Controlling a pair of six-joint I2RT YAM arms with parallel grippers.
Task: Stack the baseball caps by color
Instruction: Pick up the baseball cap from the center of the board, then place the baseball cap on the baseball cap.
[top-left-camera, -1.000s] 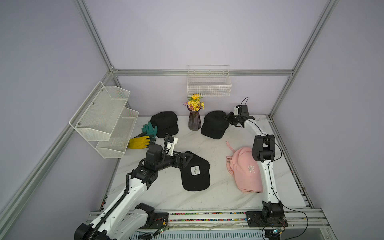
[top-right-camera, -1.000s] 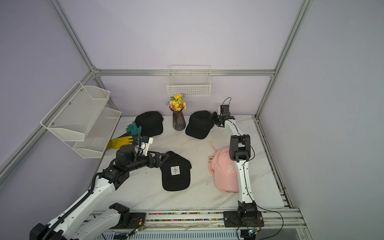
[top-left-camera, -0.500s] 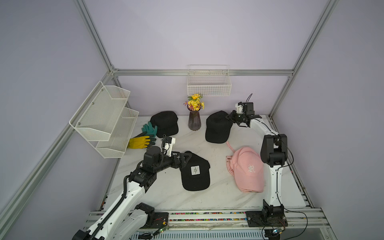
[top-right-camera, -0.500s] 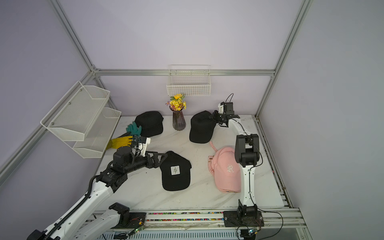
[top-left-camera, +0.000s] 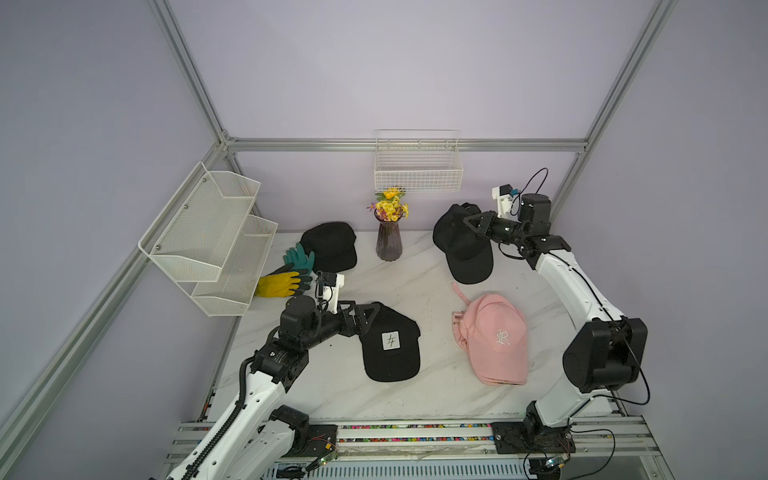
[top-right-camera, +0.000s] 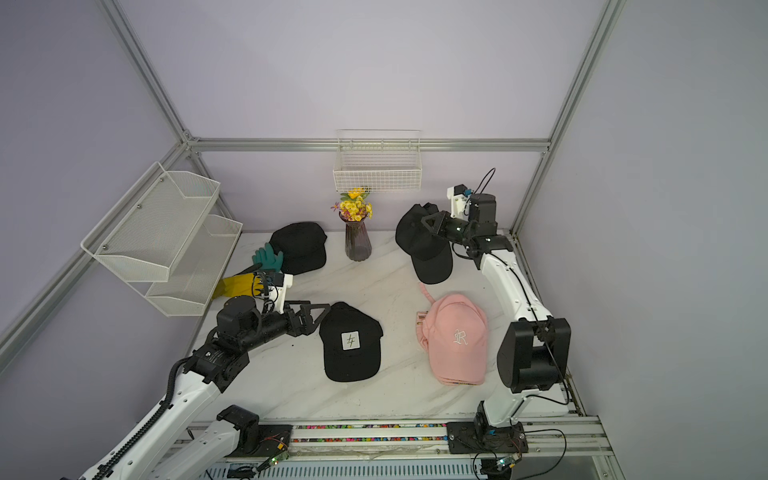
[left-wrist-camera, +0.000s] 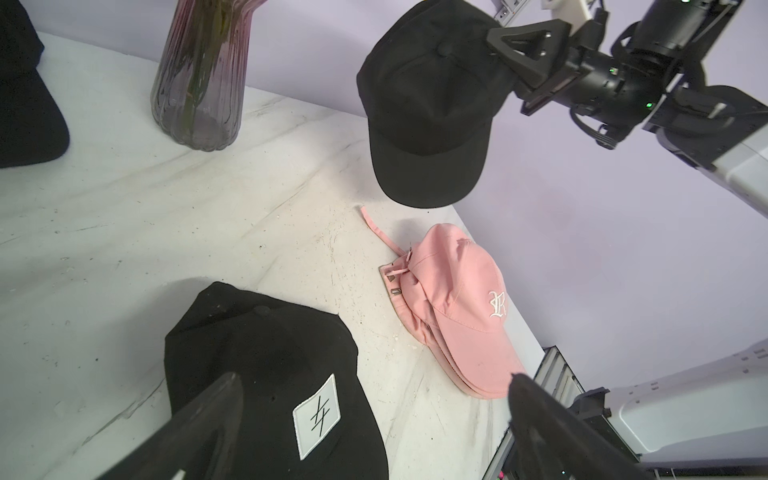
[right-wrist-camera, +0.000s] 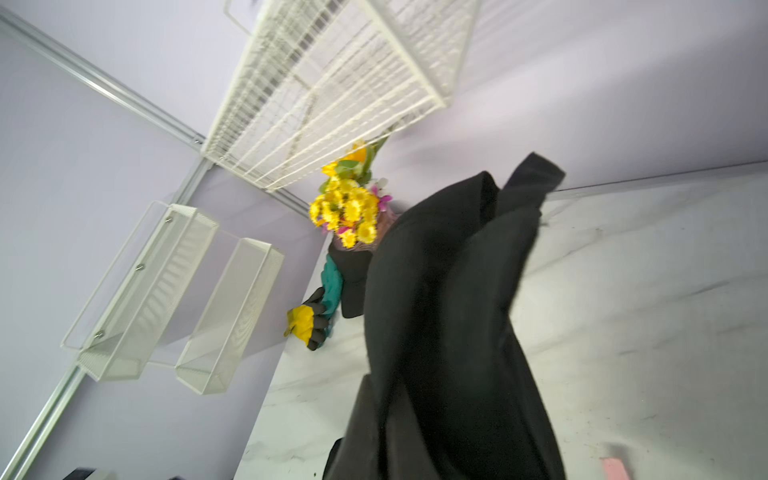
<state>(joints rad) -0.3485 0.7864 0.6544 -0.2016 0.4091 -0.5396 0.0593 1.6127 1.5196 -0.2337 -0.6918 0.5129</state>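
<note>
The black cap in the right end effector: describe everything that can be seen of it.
The black cap is plain soft fabric, no patch or lettering showing, with seamed crown panels and a top button. It hangs in the air, brim downward, clear of the table. The right end effector is shut on the crown near its top; nothing else touches it. It is to one side of the vase, farther back than the pink caps.
</note>
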